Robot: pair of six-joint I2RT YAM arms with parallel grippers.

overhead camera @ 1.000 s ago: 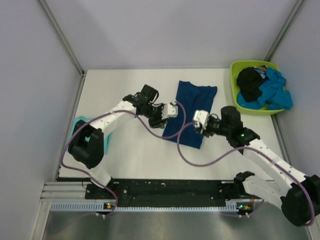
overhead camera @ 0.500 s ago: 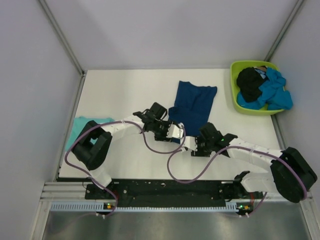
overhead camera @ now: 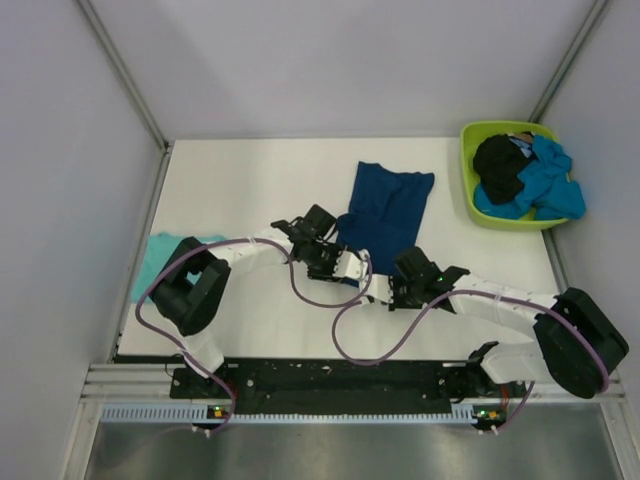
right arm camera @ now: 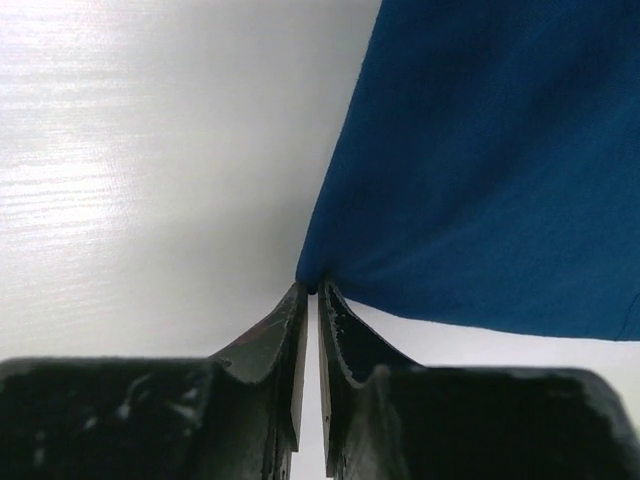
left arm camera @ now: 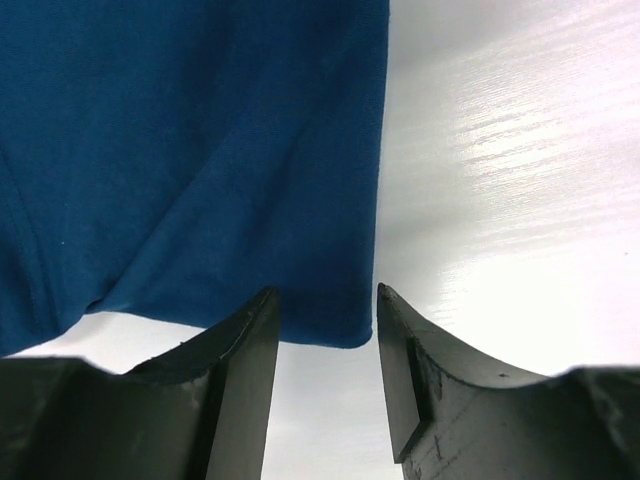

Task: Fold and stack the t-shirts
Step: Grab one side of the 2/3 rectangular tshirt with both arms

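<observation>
We show the dark blue t-shirt (overhead camera: pixel 386 205), soft, light and limp, flat about the middle of the table (overhead camera: pixel 250 180), best taken at its near hem corners: the right gripper (right arm camera: pixel 310 292) pinches one, the left gripper (left arm camera: pixel 326 325) gapes astride the other.

The shirt (left arm camera: pixel 180 150) is made of matt cloth. The bench (left arm camera: pixel 510 170) is finished smooth and faintly glossy. The fingers (left arm camera: pixel 240 385) are moulded in dark matt plastic.

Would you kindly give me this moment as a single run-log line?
phase: grasping near corners | left tool: open, astride blue t-shirt corner | right tool: shut on other corner
</observation>
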